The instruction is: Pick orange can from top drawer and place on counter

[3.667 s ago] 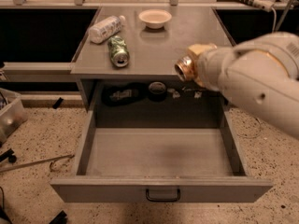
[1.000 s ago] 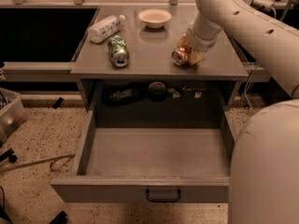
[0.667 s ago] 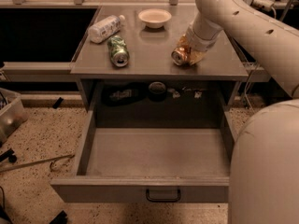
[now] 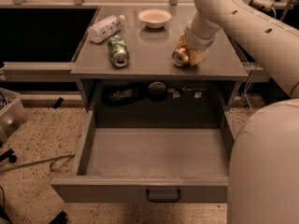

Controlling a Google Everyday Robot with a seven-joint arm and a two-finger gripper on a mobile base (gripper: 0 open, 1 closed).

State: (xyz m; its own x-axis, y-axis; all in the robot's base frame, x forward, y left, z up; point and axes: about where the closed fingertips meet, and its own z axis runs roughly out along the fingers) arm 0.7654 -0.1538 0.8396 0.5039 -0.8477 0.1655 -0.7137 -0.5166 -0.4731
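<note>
The orange can [image 4: 180,58] lies on its side on the counter [image 4: 149,59], right of centre, with its silver end facing me. My gripper [image 4: 191,53] comes down from the upper right and is opening around the orange can at the counter surface. The top drawer [image 4: 140,190] is pulled fully open below, and its inside is bare. Its black wire handle [image 4: 163,196] shows on the front panel.
A green can [image 4: 117,51] lies on the counter's left half, with a white plastic bottle [image 4: 105,28] behind it and a white bowl [image 4: 154,17] at the back. My arm's large body [image 4: 266,162] fills the lower right. A bin [image 4: 9,115] stands on the floor at the left.
Since 3.7 s ago the arm has carried the orange can from the counter's front edge onto the counter. Over the last second the gripper has been opening.
</note>
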